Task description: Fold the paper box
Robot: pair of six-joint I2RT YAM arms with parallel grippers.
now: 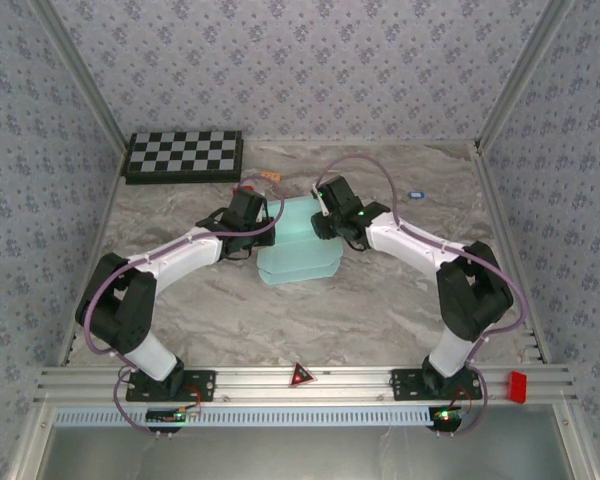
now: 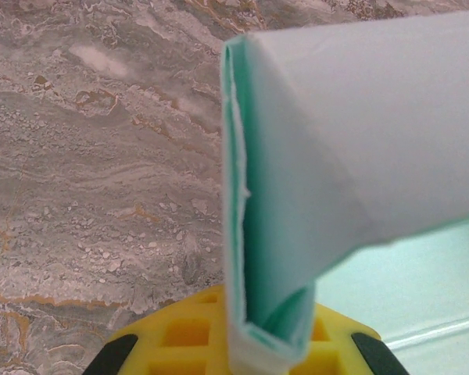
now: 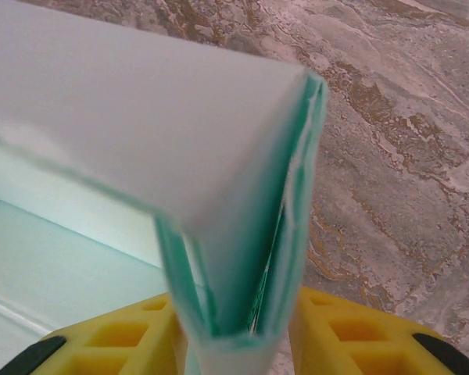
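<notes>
Both sides of the pale aqua paper box look folded double.

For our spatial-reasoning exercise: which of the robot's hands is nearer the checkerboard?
Left. The left hand grips the paper box's left wall, close to the checkerboard's near right corner; the right hand is across the box, farther off.

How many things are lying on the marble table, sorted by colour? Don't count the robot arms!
Pale aqua card paper box: 1
Black-and-white checkerboard: 1
Small orange thing: 1
Small blue thing: 1
Small red thing: 1
Total: 5
</notes>
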